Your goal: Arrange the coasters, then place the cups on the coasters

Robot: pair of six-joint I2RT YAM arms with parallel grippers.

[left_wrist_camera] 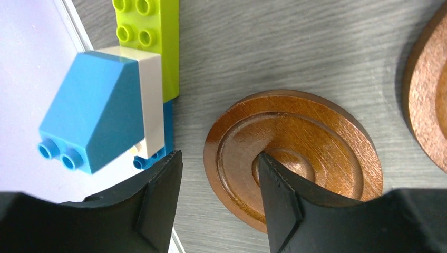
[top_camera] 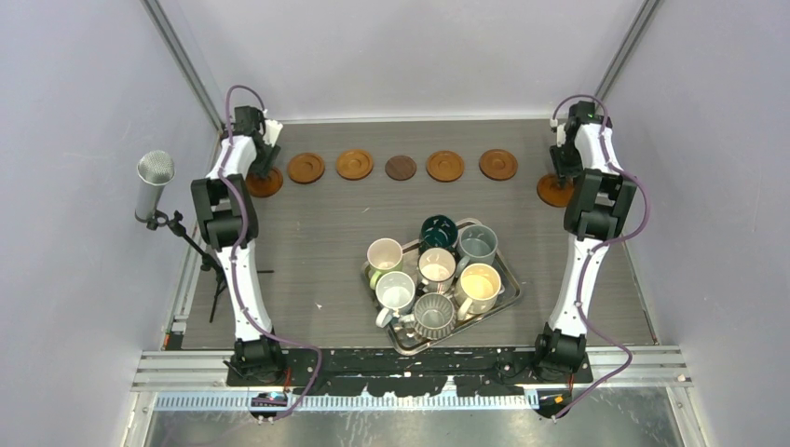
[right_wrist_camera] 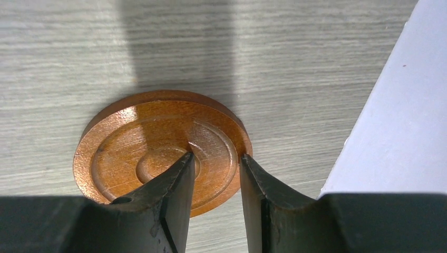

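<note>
Five coasters lie in a row along the back: four orange-brown [top_camera: 354,164] and a dark brown one [top_camera: 401,168] in the middle. My left gripper [top_camera: 264,172] [left_wrist_camera: 219,158] is open over the far-left coaster [left_wrist_camera: 295,153]. One finger is on its centre and the other on the table beside its rim. At the far right, my right gripper [top_camera: 559,177] [right_wrist_camera: 217,155] is shut on another coaster [right_wrist_camera: 137,142] that lies flat. It pinches the right rim between the centre ring and the outer edge. Several cups [top_camera: 438,270] stand on the steel tray [top_camera: 508,300].
Blue, white and lime toy bricks [left_wrist_camera: 126,89] sit by the left wall, just left of my left gripper. A grey wall [right_wrist_camera: 400,121] runs close to the right of the right coaster. A microphone on a stand [top_camera: 154,182] is off the table's left edge.
</note>
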